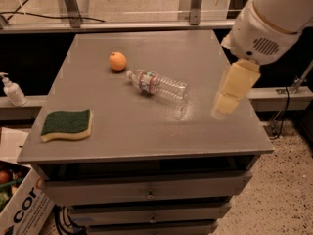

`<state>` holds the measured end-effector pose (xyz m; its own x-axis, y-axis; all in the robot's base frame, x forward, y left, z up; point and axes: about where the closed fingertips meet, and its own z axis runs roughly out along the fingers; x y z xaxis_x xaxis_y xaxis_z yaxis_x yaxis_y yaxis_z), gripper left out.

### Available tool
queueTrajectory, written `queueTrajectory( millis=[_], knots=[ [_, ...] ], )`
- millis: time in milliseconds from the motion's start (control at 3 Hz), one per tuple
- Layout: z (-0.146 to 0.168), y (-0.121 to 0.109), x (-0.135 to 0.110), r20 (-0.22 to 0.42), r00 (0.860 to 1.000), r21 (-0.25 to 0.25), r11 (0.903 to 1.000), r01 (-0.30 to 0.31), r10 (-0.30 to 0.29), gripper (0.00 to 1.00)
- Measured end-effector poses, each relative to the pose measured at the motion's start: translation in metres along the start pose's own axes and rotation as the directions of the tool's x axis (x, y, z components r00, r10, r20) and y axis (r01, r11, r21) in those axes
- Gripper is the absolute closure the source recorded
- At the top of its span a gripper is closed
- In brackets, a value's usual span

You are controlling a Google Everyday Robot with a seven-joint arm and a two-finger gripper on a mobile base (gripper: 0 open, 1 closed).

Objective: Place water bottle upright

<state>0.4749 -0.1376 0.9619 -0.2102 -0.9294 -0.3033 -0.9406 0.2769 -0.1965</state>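
Looks like a robot-testing lab or workshop: gray metal drawer cabinet (pixel 146 192) serving as a bench, speckled hard floor (pixel 283 199), loose cable (pixel 281 116), printed cardboard box (pixel 24 214), pump dispenser (pixel 12 89) on a side ledge, metal-framed glazing (pixel 195 4) behind. Gripper (pixel 222 106) hanging above the cabinet top's right side.

High front view looks down on table (pixel 146 129), pincer (pixel 226 102) at right.

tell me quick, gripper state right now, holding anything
gripper: over the table's right side, clear of the lying water bottle, holding nothing; open or shut cannot be told
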Motion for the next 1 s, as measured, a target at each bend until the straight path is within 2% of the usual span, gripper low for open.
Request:
queueTrajectory(
  millis=[333, 667, 1000],
  knots=[
    [0.023, -0.011, -0.038, 0.053, 0.997, -0.029, 0.9982, -0.053, 0.054, 0.0],
    [0.041, -0.029, -0.068, 0.107, 0.987, -0.053, 0.9923, -0.112, 0.117, 0.0],
    [0.055, -0.05, -0.101, 0.164, 0.969, -0.082, 0.9815, -0.173, 0.185, 0.0]
  ],
)
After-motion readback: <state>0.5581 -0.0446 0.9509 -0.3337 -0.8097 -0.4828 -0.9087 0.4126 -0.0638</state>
